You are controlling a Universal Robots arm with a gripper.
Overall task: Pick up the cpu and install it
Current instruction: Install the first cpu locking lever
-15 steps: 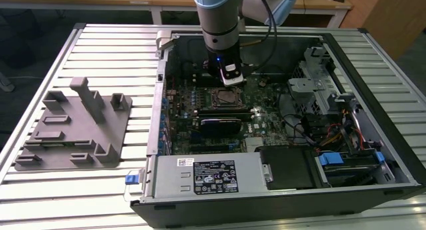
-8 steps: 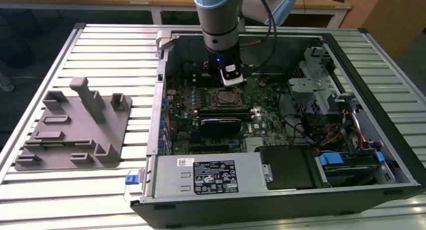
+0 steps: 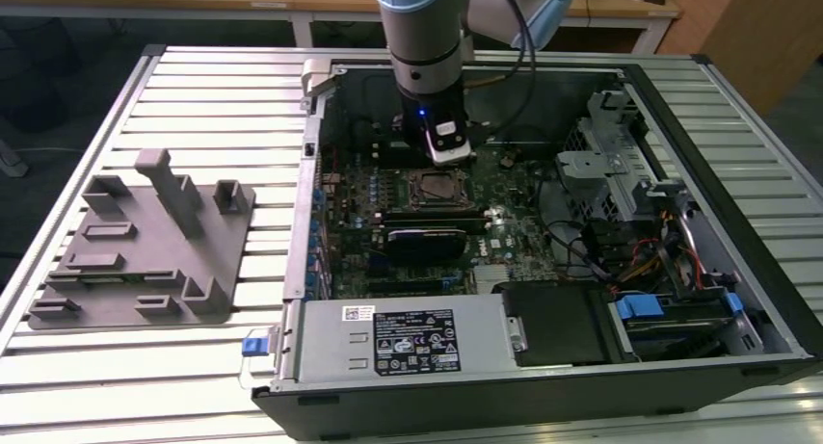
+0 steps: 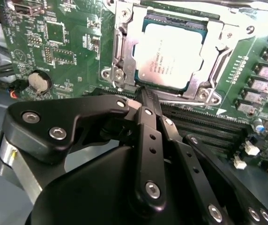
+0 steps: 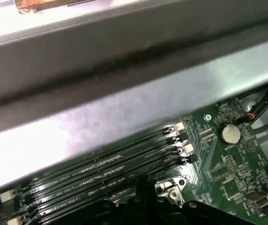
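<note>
I have the open computer case [image 3: 720, 300] lying on its side on the slatted table [image 3: 77, 367], with the grey fixture block [image 3: 142, 247] well apart on the exterior view's left, and the arm [image 3: 425, 39] reaching down over the motherboard [image 3: 502, 242]. In the second wrist view the cpu [image 4: 170, 56] sits flat inside its metal socket frame [image 4: 124, 47], silver top up, so by my reading it is already seated. The gripper [image 4: 145, 96] hangs just beside the near edge of the frame with its two slim black fingers pressed together and nothing between them; I judge it closed and empty. The chip looks light, stiff and smooth-topped, and I would expect it to be fragile on its underside, so the only safe hold is by two opposite edges, and those edges are now boxed in by the frame. The gripper body blocks the board nearest the camera, and the coin cell [image 4: 39, 82] is about the smallest part I can name. In the first wrist view a blurred case wall [image 5: 124, 70] covers most of the picture above the memory slots [image 5: 106, 173], and whether the socket's retention lever is latched I cannot make out.
</note>
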